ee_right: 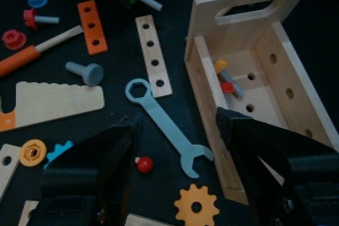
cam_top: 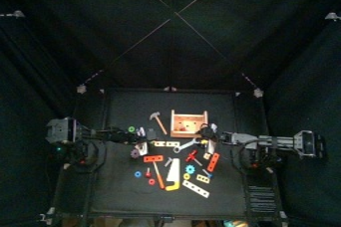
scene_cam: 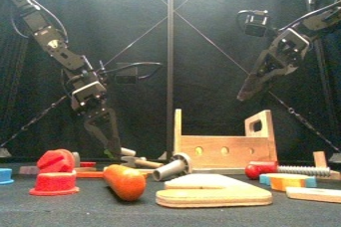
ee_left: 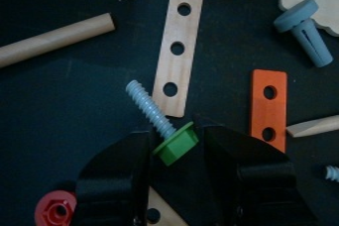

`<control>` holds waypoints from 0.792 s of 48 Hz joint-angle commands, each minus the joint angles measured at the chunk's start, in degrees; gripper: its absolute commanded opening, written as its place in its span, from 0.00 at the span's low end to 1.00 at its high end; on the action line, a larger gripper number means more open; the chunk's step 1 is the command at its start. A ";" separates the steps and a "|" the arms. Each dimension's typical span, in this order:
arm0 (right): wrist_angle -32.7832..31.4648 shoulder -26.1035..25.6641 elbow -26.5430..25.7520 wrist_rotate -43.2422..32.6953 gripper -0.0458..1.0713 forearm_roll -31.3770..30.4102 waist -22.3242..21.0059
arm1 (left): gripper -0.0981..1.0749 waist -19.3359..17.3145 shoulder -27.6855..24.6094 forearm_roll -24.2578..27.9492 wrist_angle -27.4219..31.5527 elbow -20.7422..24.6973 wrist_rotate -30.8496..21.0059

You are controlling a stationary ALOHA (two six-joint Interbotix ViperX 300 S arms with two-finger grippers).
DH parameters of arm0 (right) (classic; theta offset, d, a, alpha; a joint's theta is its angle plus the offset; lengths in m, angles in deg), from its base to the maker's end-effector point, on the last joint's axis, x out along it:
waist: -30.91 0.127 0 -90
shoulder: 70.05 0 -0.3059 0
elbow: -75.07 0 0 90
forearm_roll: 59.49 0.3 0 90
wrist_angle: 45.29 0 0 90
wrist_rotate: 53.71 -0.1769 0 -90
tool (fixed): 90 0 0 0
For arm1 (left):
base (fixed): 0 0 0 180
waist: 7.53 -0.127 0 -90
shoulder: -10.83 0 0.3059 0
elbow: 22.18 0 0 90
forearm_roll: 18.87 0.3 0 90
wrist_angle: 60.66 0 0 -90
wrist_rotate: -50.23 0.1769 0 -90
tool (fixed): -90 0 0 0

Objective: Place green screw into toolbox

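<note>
The green screw (ee_left: 172, 141) has a green head and a pale threaded shaft, and it lies low over the table. In the left wrist view my left gripper (ee_left: 175, 156) has its jaws closed on the green head. The left gripper also shows in the front view (scene_cam: 102, 139), down near the table, left of the toolbox. The toolbox (scene_cam: 226, 147) is a light-wood box with a handle slot, open on top (ee_right: 265, 71), at the table's back middle (cam_top: 190, 121). My right gripper (ee_right: 179, 175) is open and empty, raised above the table beside the toolbox (scene_cam: 249, 92).
A wood perforated strip (ee_left: 179, 42), an orange strip (ee_left: 269, 106) and a blue bolt (ee_left: 304, 27) lie near the screw. A blue wrench (ee_right: 166, 126), a saw (ee_right: 40, 101) and a yellow gear (ee_right: 196, 205) lie under the right gripper. A hammer (scene_cam: 127, 181) lies just left of the toolbox.
</note>
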 commanded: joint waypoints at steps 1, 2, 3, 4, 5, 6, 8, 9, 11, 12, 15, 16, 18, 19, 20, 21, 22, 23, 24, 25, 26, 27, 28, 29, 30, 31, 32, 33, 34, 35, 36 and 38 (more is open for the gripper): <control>0.44 -0.35 -0.88 0.09 0.87 -0.09 -0.09 | 0.53 -0.09 0.62 -0.35 -0.53 0.53 0.00; 0.44 -0.35 -0.88 0.09 0.87 -0.09 -0.18 | 0.53 -0.09 0.70 -0.35 -0.44 0.62 0.09; 0.44 -0.35 -0.88 0.09 0.87 -0.09 -0.09 | 0.53 -0.09 0.70 -0.44 -0.44 0.70 0.09; 0.44 -0.35 -0.88 0.09 0.87 -0.09 -0.09 | 0.53 -0.18 0.79 -0.44 -0.44 0.88 0.09; 0.44 -0.35 -0.97 0.09 0.87 -0.09 -0.18 | 0.53 -0.09 0.97 -0.35 -0.44 0.97 0.09; 0.44 -0.26 -0.97 0.09 0.87 -0.09 -0.18 | 0.53 -0.09 1.05 -0.26 -0.53 1.32 0.09; 0.44 -0.35 -0.88 0.09 0.87 -0.09 -0.18 | 0.53 -0.18 1.41 -0.26 -0.44 1.67 0.26; 0.44 -0.35 -0.88 0.09 0.87 -0.09 -0.09 | 0.53 -0.18 1.58 -0.26 -0.44 1.93 0.26; 0.44 -0.35 -0.79 0.09 0.87 -0.09 -0.18 | 0.53 -0.09 2.11 -0.18 -0.18 2.64 0.35; 0.44 -0.35 -0.79 0.09 0.87 -0.09 -0.18 | 0.53 -0.09 2.46 -0.09 0.00 2.90 0.35; 0.44 -0.35 -0.70 0.09 0.87 -0.09 -0.09 | 0.53 -0.09 3.52 0.26 0.09 3.96 0.44; 0.35 -0.35 -0.53 0.09 0.87 -0.09 -0.09 | 0.53 -0.09 3.87 0.44 0.00 4.39 0.53; 0.35 -0.35 -0.70 0.09 0.87 -0.18 -0.18 | 0.53 -0.09 4.92 1.14 -0.18 5.80 0.44; 0.44 -0.44 -0.70 0.18 0.87 -0.26 -0.09 | 0.53 -0.09 5.19 1.41 -0.35 6.33 0.44; 0.44 -0.53 -0.70 0.09 0.87 -0.26 -0.18 | 0.53 -0.09 5.54 1.67 -0.44 6.94 0.44; 0.35 -0.62 -0.79 0.09 0.87 -0.35 -0.18 | 0.53 -0.09 5.71 1.93 -0.44 7.47 0.44; 0.35 -0.62 -0.79 0.09 0.87 -0.44 -0.18 | 0.53 -0.26 5.89 2.02 -0.53 8.09 0.44; 0.44 -0.70 -0.88 0.09 0.87 -0.53 -0.26 | 0.53 -0.44 5.98 2.29 -0.62 8.61 0.44; 0.44 -0.70 -0.97 0.09 0.87 -0.53 -0.26 | 0.53 -0.53 5.98 2.46 -0.79 9.14 0.44; 0.44 -0.79 -0.97 0.18 0.87 -0.62 -0.35 | 0.53 -0.53 5.89 2.64 -0.88 9.67 0.44; 0.35 -0.88 -1.05 0.18 0.87 -0.70 -0.35 | 0.53 -0.53 5.80 2.81 -1.23 10.28 0.44; 0.44 -0.88 -1.05 0.18 0.87 -0.79 -0.44 | 0.53 -0.62 5.62 2.99 -1.49 10.90 0.44; 0.44 -0.88 -1.14 0.18 0.87 -0.88 -0.53 | 0.53 -0.70 5.36 3.16 -1.85 11.43 0.44; 0.44 -0.88 -1.23 0.18 0.87 -0.97 -0.53 | 0.53 -0.79 5.19 3.16 -2.20 12.04 0.35; 0.44 -0.88 -1.23 0.18 0.87 -1.05 -0.53 | 0.53 -1.14 4.75 3.34 -2.90 13.01 0.44; 0.35 -0.88 -1.23 0.09 0.87 -1.14 -0.62 | 0.53 -1.49 4.39 3.34 -3.34 13.62 0.44; 0.44 -0.97 -1.23 0.18 0.87 -1.23 -0.62 | 0.53 -1.76 4.04 3.52 -3.87 14.33 0.44; 0.35 -0.97 -1.23 0.18 0.87 -1.23 -0.70 | 0.53 -2.02 3.69 3.52 -4.39 14.94 0.53; 0.35 -0.88 -1.14 0.09 0.87 -1.23 -0.70 | 0.53 -2.29 3.16 3.69 -5.01 15.56 0.53; 0.44 -0.97 -1.23 0.09 0.87 -1.23 -0.70 | 0.53 -2.55 2.72 3.78 -5.54 16.17 0.53; 0.35 -0.88 -1.14 0.09 0.87 -1.23 -0.70 | 0.53 -2.90 2.29 3.96 -6.15 16.79 0.53; 0.44 -0.88 -1.14 0.09 0.87 -1.23 -0.70 | 0.53 -4.04 1.05 4.04 -7.38 18.37 0.35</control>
